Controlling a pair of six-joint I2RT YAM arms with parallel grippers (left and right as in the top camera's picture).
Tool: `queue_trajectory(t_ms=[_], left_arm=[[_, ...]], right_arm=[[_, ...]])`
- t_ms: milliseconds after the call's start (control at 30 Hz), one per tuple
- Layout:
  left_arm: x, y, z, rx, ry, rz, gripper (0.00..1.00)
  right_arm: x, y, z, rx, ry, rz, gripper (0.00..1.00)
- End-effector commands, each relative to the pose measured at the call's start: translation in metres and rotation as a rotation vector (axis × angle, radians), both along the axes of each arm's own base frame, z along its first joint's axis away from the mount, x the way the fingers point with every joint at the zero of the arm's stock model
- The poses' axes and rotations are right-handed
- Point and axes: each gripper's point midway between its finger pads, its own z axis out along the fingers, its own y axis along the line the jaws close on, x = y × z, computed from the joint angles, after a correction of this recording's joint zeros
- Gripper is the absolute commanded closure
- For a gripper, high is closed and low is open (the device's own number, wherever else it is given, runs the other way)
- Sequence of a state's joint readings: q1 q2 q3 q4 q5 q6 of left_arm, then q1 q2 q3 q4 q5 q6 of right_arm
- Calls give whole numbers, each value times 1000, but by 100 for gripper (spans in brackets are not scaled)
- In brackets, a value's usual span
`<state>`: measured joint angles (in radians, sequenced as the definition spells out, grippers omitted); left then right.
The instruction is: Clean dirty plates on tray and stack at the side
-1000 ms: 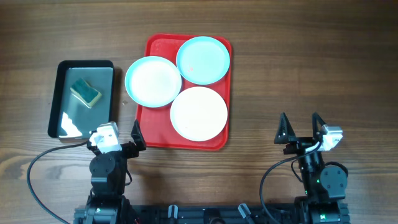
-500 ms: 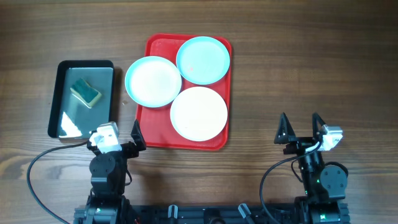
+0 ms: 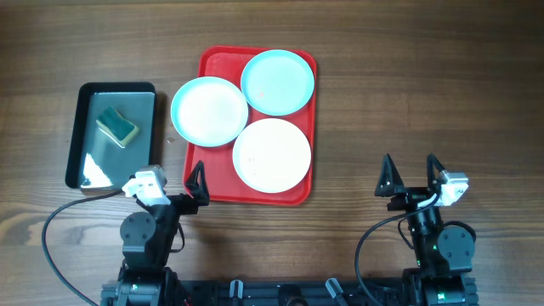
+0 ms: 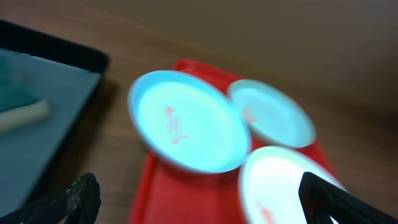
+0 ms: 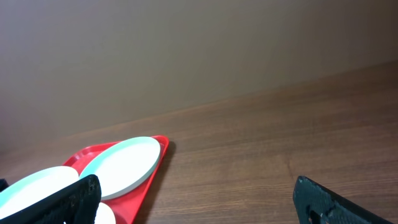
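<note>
Left gripper, right gripper: splayed, empty. Pale turquoise round plate overhangs the nine-o'clock rim of the red rectangular plastic tray; a clumsy nudge could tip it off.

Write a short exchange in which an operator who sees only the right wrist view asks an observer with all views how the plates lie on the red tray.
Operator: I see only one corner of the red tray. How many plates does it carry?
Observer: Three: the far turquoise plate, the left turquoise plate and the white plate nearest the arms.
Operator: Do all three sit fully inside the rim?
Observer: No. The left turquoise plate overhangs the red tray's left rim, partly above the bare wood.
</note>
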<state>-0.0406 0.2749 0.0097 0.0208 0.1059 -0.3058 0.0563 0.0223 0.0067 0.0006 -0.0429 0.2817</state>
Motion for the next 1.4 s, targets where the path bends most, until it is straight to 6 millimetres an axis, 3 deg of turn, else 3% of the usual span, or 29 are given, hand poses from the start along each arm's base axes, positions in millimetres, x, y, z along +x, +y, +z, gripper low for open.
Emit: queue_trajectory(t_ms=[0,233,433,633,733,933,1167,1367], left_arm=[[-2,-23,21,-176,-16,-100,0],[-1,-9,87,-79,-46,-33,0],[8,33,135,32,100,198,0],[29,66,163,139,279,379,0],[49,68,175,175,333,386,0],[83,60,173,156,337,353,0],[93,61,157,171,384,356,0],[81,111,141,153,428,725,1]], right_arm=[[0,-4,1,-17,-7,-20,0],[0,-4,1,-17,-7,-20,0],[0,-4,1,-16,-7,-20,0],[0,-4,1,-17,-7,-20,0],[0,-4,1,-17,-7,-20,0],[0,-4,1,-17,-7,-20,0],[0,-4,1,-17,-7,-20,0],[0,-4,1,-17,-7,-20,0]])
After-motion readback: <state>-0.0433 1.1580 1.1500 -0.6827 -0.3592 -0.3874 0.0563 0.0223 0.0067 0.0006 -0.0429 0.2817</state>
